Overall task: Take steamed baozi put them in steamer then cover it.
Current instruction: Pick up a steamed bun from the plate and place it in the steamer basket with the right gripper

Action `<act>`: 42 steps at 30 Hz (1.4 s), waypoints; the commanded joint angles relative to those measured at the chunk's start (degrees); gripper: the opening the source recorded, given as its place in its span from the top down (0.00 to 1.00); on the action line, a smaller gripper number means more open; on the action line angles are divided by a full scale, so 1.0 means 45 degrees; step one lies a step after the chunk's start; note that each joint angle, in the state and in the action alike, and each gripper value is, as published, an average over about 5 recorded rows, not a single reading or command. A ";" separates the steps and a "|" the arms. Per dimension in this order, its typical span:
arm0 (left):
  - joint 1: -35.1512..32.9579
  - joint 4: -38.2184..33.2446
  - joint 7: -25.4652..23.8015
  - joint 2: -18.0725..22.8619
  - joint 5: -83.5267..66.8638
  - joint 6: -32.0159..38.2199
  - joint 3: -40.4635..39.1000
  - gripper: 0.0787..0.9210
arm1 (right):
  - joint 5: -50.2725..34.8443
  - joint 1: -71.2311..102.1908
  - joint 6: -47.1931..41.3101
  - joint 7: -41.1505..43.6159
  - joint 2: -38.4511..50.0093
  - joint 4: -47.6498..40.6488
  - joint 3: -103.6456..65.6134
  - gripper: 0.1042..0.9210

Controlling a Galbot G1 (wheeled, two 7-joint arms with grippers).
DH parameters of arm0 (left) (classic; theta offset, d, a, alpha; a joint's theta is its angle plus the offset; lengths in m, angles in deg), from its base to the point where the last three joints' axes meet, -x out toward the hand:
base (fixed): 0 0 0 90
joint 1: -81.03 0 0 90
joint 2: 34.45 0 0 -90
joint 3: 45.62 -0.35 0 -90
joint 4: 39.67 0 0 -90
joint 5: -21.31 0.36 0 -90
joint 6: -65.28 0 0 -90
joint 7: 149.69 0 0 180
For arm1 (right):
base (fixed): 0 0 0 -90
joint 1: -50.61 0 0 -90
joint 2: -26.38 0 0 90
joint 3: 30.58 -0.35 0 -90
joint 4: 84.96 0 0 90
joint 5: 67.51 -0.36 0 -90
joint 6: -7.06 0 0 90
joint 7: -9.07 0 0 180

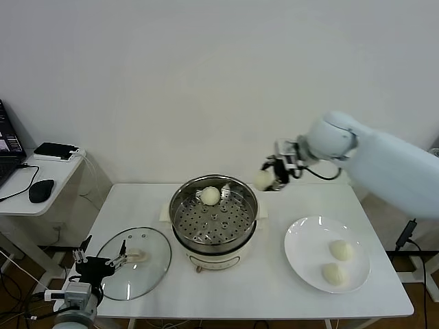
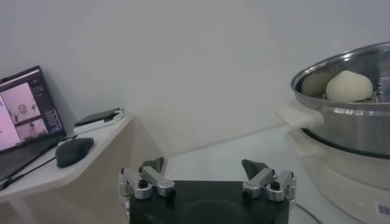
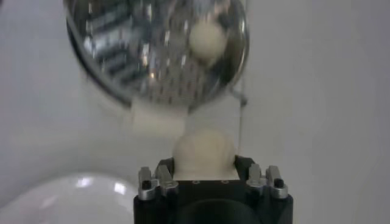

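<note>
White table (image 1: 226, 288): smooth creamy baozi (image 1: 263, 179) (round) in right gripper (image 1: 269, 179)

Right end effector (image 1: 269, 179) gripping baozi (image 1: 263, 179) beside steamer (image 1: 214, 218), two on plate (image 1: 309, 264)

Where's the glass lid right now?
In the head view the glass lid lies flat on the table's front-left part, left of the steamer, with the open left claw hovering at its near-left edge.
</note>
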 commanded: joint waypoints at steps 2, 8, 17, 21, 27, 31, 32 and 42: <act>-0.0023 -0.0071 -0.0016 0.0066 0.0011 -0.0012 0.0032 0.12 | -0.1847 0.0259 -0.1511 -0.1275 -0.3833 -0.1064 0.1230 0.37; -0.0140 -0.0219 0.0000 0.0160 0.0031 -0.0008 0.0113 0.12 | -0.1837 0.1137 -0.1841 -0.1825 -0.4807 -0.2228 0.1107 0.37; -0.0212 -0.0311 -0.0019 0.0190 0.0029 0.0020 0.0208 0.12 | -0.1628 0.1784 -0.2301 -0.2352 -0.5554 -0.3282 0.1037 0.36; -0.0169 -0.0265 -0.0011 0.0208 0.0027 0.0025 0.0207 0.12 | -0.1343 0.1910 -0.2322 -0.2414 -0.5747 -0.3640 0.1054 0.36; -0.0120 -0.0211 -0.0013 0.0167 0.0008 0.0030 0.0244 0.12 | -0.1185 0.2040 -0.2300 -0.2597 -0.5955 -0.4032 0.1044 0.36; -0.0073 -0.0149 -0.0018 0.0138 -0.0001 0.0031 0.0260 0.12 | -0.1209 0.2094 -0.2307 -0.2737 -0.6044 -0.4154 0.1014 0.36; -0.0058 -0.0137 -0.0019 0.0134 -0.0003 0.0031 0.0256 0.12 | -0.1221 0.2099 -0.2308 -0.2752 -0.6060 -0.4171 0.1010 0.36; 0.0041 -0.0058 -0.0019 0.0099 -0.0001 0.0011 0.0201 0.12 | -0.1179 0.1392 -0.2297 -0.1563 -0.5346 -0.3393 0.1062 0.19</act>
